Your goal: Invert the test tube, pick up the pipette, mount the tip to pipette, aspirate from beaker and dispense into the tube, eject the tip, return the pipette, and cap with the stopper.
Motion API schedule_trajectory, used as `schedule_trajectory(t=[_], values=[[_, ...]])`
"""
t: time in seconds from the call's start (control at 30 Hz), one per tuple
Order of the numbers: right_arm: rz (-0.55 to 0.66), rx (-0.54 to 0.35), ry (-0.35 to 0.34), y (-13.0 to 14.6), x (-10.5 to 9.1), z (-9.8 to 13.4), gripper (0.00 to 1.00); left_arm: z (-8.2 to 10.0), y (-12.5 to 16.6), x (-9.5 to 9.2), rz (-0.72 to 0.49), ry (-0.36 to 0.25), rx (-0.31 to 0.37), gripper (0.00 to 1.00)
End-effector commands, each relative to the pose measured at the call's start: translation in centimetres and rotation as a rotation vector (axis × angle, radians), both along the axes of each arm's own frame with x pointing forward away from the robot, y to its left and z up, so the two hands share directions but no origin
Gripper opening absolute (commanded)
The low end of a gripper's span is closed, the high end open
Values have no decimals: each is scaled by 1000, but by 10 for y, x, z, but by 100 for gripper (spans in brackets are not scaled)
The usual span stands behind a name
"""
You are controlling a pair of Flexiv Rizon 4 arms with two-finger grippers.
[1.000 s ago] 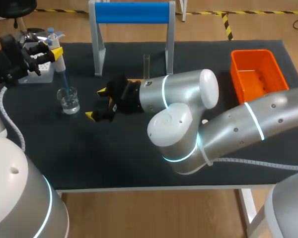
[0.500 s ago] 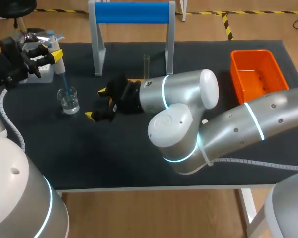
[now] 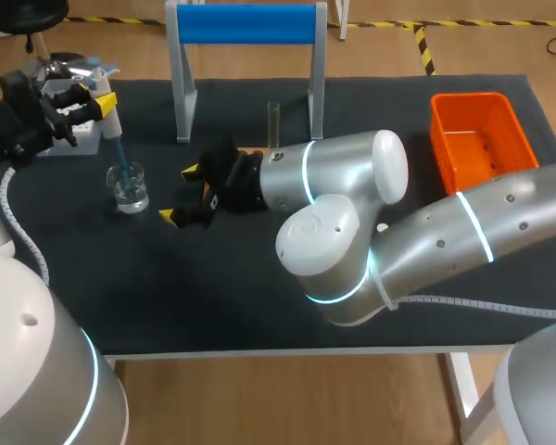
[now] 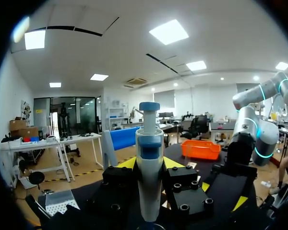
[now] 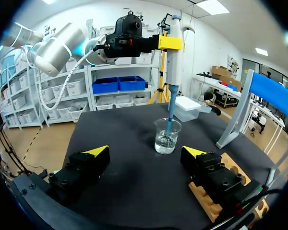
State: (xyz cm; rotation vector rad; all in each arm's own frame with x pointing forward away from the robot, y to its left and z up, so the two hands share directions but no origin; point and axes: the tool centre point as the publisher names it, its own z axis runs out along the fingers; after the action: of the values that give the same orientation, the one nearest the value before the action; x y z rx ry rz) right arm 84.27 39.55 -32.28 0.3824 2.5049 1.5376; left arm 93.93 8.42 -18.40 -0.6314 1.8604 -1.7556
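My left gripper [image 3: 99, 100] is shut on a white pipette [image 3: 112, 119] and holds it upright at the far left. Its blue tip [image 3: 120, 156] dips into the glass beaker [image 3: 130, 189] of clear liquid. In the left wrist view the pipette [image 4: 149, 177] stands between the fingers of the left gripper [image 4: 150, 165]. My right gripper [image 3: 179, 194] is open just right of the beaker, holding nothing. From the right wrist, the beaker [image 5: 167, 135] is ahead of the open right gripper [image 5: 146, 153], with the pipette [image 5: 173, 57] above it. The test tube [image 3: 272, 124] stands upright behind my right wrist.
A blue-topped stand [image 3: 246, 24] rises at the back middle. A white tip box [image 3: 76, 137] sits behind the beaker under my left arm. An orange bin [image 3: 478, 139] is at the back right. A wooden block [image 5: 216, 203] lies under one right finger.
My left gripper with the pipette has barely moved; the tip stays in the beaker. The right arm has not moved.
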Motion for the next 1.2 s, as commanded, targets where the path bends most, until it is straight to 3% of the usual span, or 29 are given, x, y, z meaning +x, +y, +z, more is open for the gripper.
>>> schedule_trajectory(t=[0.03, 0.6, 0.87, 1.2], values=[[2, -3, 2, 0, 1, 0, 100, 0, -1, 0, 0, 2, 2, 0], [13, 3, -2, -1, 1, 6, 100, 0, -1, 0, -2, 7, 2, 0], [130, 19, 7, -15, 4, 38, 100, 0, -1, 0, -2, 7, 2, 0], [276, 60, -31, -36, 20, 105, 100, 0, -1, 0, -2, 7, 2, 0]])
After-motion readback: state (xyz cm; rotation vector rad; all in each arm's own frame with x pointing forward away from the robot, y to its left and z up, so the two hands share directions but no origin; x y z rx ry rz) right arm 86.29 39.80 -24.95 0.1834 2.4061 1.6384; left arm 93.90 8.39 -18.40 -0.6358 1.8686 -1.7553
